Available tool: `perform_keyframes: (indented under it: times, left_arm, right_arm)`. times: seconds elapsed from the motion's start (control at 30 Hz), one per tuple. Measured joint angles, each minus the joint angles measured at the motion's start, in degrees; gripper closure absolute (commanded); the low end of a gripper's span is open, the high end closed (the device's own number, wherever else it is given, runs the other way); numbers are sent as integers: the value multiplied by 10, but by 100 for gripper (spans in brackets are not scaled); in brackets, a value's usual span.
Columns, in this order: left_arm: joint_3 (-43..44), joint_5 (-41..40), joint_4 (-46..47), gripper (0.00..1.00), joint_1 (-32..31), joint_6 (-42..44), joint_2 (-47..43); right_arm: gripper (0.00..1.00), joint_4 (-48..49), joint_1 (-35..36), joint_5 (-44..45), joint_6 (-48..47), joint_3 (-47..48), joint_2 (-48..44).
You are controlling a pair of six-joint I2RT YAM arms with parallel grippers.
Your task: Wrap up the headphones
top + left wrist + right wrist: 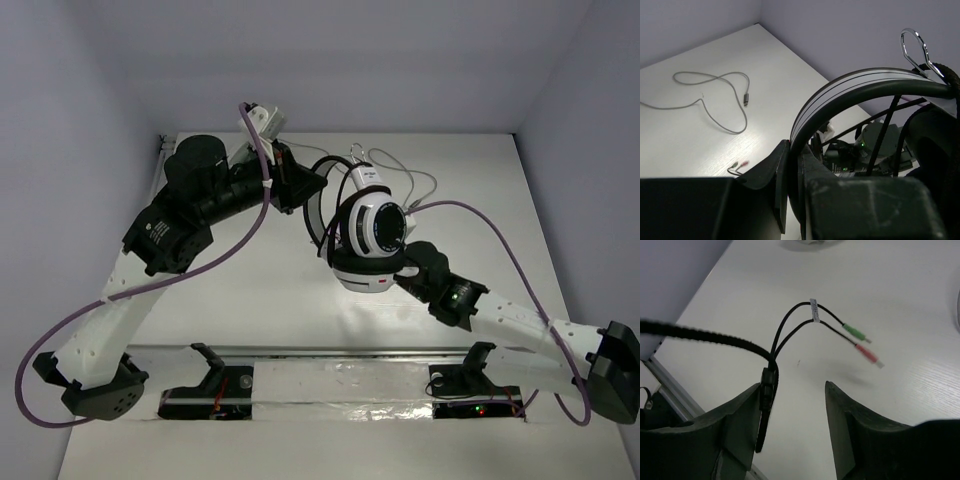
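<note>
The headphones [372, 235] are held up off the table, with a white earcup with a black face turned toward the top camera. My left gripper [300, 190] is shut on the headband [840, 95], clamped between the jaws of the left gripper [796, 170]. My right gripper [412, 262] sits just below the earcup. In the right wrist view it [795, 390] is open, and the thin black cable [715, 337] hangs against its left finger [740, 415]. The cable splits into a green plug [855, 332] and a pink plug [867, 355] hanging above the table.
A loose thin grey cable [400, 175] lies curled on the white table behind the headphones; it also shows in the left wrist view [715, 95]. A metal rail [330, 352] runs along the near edge by the arm bases. Walls close in the back and sides.
</note>
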Motion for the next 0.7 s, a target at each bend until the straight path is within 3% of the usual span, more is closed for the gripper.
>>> perform_keyframes:
  times: [0.07,0.27,0.47,0.7]
  left_arm:
    - [10,2,-1,100,4,-3,10]
    - [41,16,0,100,41,-16,35]
    - [54,44,1,100,83,-29,49]
    - [56,57,4,100,89,-46,52]
  right_arm:
    - [33,-1,-2,0,-1,1,0]
    - [20,-9,-6,20,-3,11,-58]
    - [19,-7,-9,-13,-3,-3,-131]
    - [16,-20,-10,-48,4,-49,-194]
